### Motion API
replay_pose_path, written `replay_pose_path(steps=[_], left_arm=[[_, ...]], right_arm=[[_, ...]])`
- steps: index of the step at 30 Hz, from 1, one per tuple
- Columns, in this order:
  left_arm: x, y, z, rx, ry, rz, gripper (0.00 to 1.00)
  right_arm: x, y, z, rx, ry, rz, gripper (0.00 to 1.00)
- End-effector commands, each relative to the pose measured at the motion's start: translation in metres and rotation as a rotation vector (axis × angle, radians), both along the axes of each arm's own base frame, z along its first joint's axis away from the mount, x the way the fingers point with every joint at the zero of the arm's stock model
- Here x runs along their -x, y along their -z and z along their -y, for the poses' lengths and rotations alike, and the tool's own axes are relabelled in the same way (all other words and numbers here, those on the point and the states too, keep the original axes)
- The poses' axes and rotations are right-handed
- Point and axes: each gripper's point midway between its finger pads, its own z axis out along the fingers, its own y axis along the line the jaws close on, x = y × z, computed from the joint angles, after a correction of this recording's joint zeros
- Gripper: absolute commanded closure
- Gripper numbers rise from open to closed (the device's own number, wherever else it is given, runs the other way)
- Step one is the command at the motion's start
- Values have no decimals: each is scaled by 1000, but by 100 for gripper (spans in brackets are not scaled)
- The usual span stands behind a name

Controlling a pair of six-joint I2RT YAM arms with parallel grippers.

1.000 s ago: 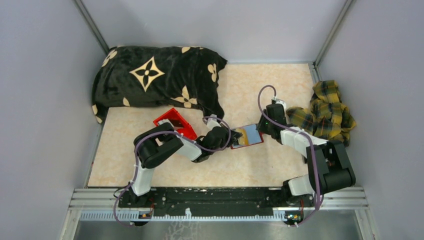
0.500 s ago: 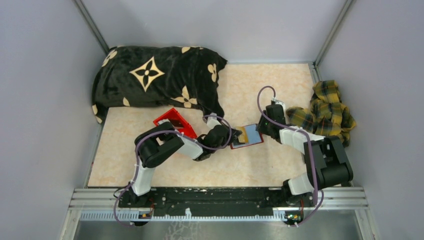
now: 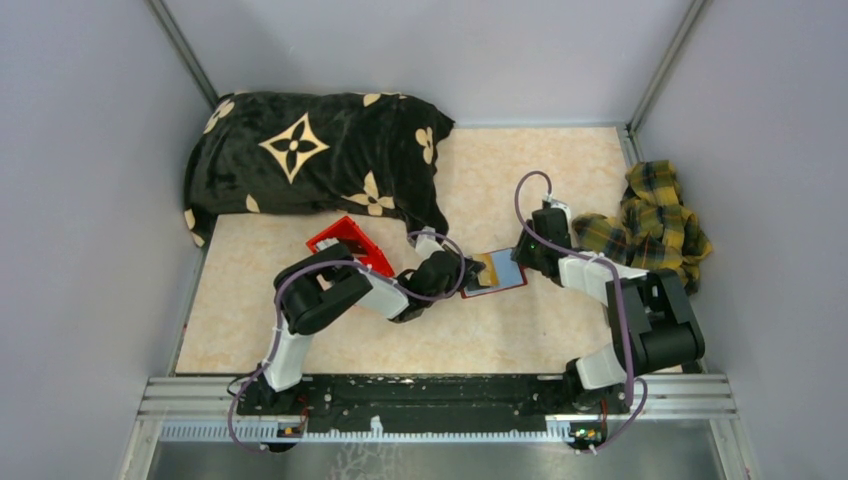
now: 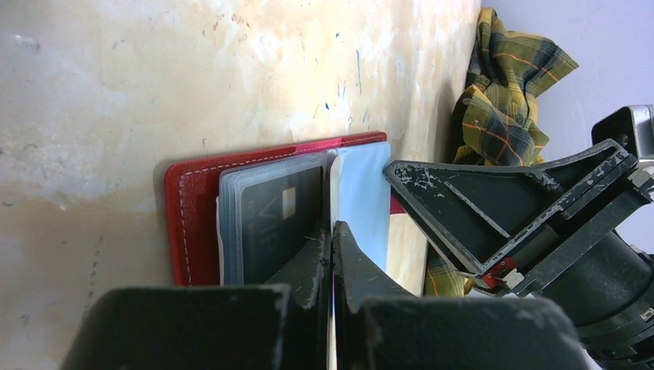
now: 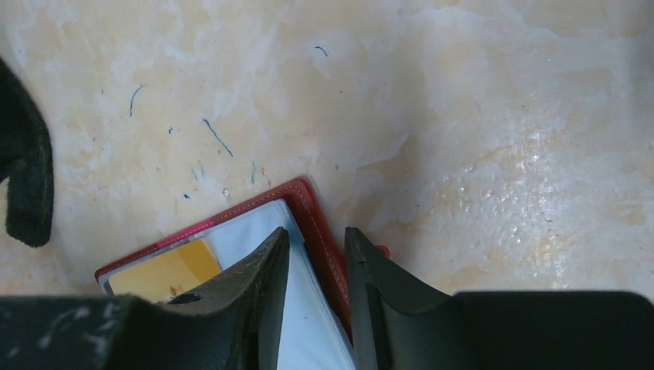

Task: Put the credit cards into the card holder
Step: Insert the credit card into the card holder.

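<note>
The wallet lies open and flat on the table, just right of the middle of the top view, with its red cover underneath and its pale blue lining facing up. In the left wrist view a dark card sits inside a clear sleeve on the wallet's left half. In the right wrist view a tan card shows at the lower left, tucked in the wallet. The left gripper is at the wallet's fold with its 2 fingers pressed together. A thin pale edge shows between them, and I cannot tell whether it is a sleeve or a card. The right gripper is at the wallet's opposite side with its fingers partly apart, 1 over the pale lining and 1 at the red border, so the cover's edge runs between them. In the top view a black cushion with a flower print fills the upper left, a red bin sits just below it, and a plaid cloth is bunched at the right edge.
</note>
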Motion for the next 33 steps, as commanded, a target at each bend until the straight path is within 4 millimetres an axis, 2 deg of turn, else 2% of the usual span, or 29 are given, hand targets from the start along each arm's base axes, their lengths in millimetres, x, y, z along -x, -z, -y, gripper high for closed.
replay_pose_path(steps=[1,20,33], left_arm=[[2,14,1,-48,-5,5,100],[6,27,-2,-48,-65,-7,100],[0,16,-7,36,-71,47,100]], right_arm=[[-4,3,2,-16,17,5,67],[0,14,6,-2,21,-35,67],[9,28,6,-3,9,-90,68]])
